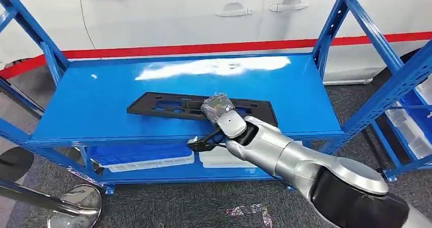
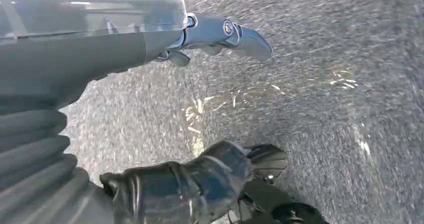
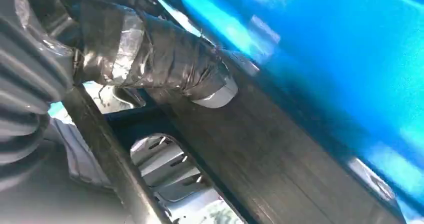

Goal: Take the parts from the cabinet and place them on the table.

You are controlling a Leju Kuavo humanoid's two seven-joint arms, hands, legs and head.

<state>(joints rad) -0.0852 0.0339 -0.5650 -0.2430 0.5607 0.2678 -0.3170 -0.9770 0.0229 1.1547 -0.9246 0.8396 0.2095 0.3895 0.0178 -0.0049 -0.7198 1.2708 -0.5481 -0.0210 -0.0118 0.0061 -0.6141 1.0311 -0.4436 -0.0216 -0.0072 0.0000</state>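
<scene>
Head view: the right arm is reaching in from the lower right, its right hand (image 1: 218,117) sitting at the near edge of the blue shelf (image 1: 102,106). The thumb, wrapped in tape, is lying on top of the long black slotted part (image 1: 168,106), while the dark wrist camera is hanging below the shelf lip; the hand is gripping the part's near edge. The part is lying flat across the middle of the top shelf, well apart from the blue uprights. White trays (image 1: 147,162) are sitting on the lower shelf. A white car body with a red stripe (image 1: 178,49) is standing behind the rack, on grey carpet (image 1: 168,202).

Left wrist view: the left hand (image 2: 165,114) is hanging over speckled grey carpet (image 2: 325,84), thumb and fingers spread wide, holding nothing.

Right wrist view: close up, the taped thumb (image 3: 155,59) is pressing on the part's (image 3: 260,159) dark top face, with the blue shelf (image 3: 325,49) surface just beyond. Through the part's slots, pale trays (image 3: 170,169) below are showing, blurred.
</scene>
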